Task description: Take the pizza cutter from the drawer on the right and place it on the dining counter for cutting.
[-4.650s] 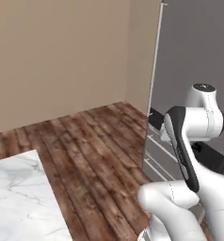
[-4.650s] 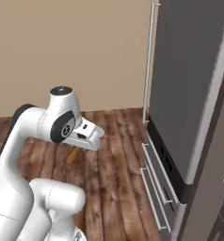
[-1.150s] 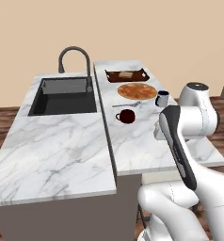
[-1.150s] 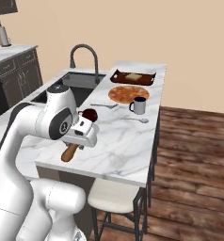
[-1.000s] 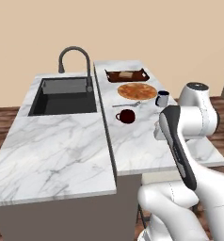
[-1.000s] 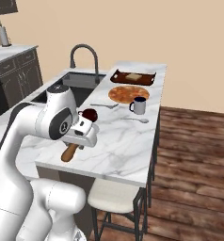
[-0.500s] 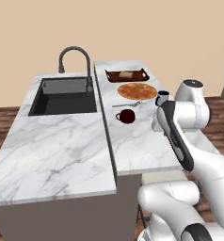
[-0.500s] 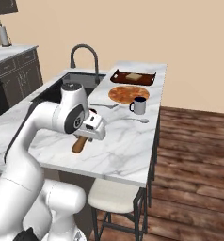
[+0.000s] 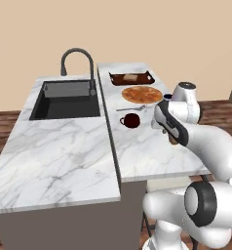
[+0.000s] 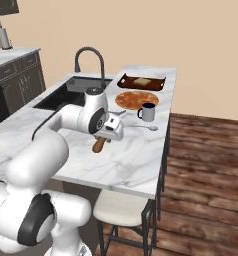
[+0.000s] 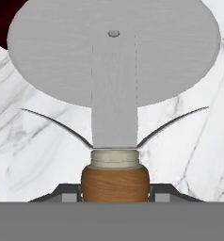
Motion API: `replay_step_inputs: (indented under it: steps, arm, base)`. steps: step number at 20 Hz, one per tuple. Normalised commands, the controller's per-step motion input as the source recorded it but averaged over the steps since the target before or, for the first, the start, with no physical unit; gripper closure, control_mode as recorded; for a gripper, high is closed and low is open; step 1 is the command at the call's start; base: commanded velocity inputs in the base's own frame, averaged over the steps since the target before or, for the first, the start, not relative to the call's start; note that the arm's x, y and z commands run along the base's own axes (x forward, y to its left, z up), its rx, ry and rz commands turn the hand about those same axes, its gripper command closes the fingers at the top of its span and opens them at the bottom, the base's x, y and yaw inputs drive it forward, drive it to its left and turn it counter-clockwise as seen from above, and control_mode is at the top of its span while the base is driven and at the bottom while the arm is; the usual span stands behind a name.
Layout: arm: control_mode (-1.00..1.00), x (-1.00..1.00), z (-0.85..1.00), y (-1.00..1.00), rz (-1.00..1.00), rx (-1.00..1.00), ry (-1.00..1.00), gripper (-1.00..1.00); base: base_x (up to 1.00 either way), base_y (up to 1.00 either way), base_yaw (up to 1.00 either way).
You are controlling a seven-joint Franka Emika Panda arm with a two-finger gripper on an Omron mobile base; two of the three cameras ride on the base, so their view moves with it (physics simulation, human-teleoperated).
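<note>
Now I see gripper (image 11: 114,193) clamped on brown wood handle of pizza cutter (image 11: 114,70), round flat grey wheel blade pointing at veined white marble of dining counter (image 10: 136,160). Cutter held above slab, not touching. Nearby: dark red mug (image 9: 131,120), grey mug (image 10: 148,113), thin silver utensil (image 10: 143,127), pizza (image 9: 142,93), brown tray (image 9: 131,78) beyond. Vs half sec ago: arm reached further fwd over counter, cutter lower.

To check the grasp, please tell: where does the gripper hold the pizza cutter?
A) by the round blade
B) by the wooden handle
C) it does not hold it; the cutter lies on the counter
B: the gripper is closed on the brown handle of the cutter, blade pointing away.
</note>
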Motion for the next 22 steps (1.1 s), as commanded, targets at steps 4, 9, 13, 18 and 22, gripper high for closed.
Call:
replay_step_inputs:
  steps: [4, 9, 13, 18, 22]
  arm:
    - [-1.00, 0.73, -0.34, -0.23, 0.00, 0.00, 0.00, 1.00]
    - [-1.00, 0.40, -0.25, -0.29, 0.00, 0.00, 0.00, 1.00]
    - [-1.00, 0.26, -0.12, -0.12, 0.00, 0.00, 0.00, 1.00]
    - [-1.00, 0.09, -0.08, 0.00, 0.00, 0.00, 0.00, 1.00]
    - [-1.00, 0.10, -0.19, 0.00, 0.00, 0.00, 0.00, 1.00]
  base:
    - [0.00, 0.00, 0.00]
    - [0.00, 0.00, 0.00]
    - [0.00, 0.00, 0.00]
    - [0.00, 0.00, 0.00]
    - [0.00, 0.00, 0.00]
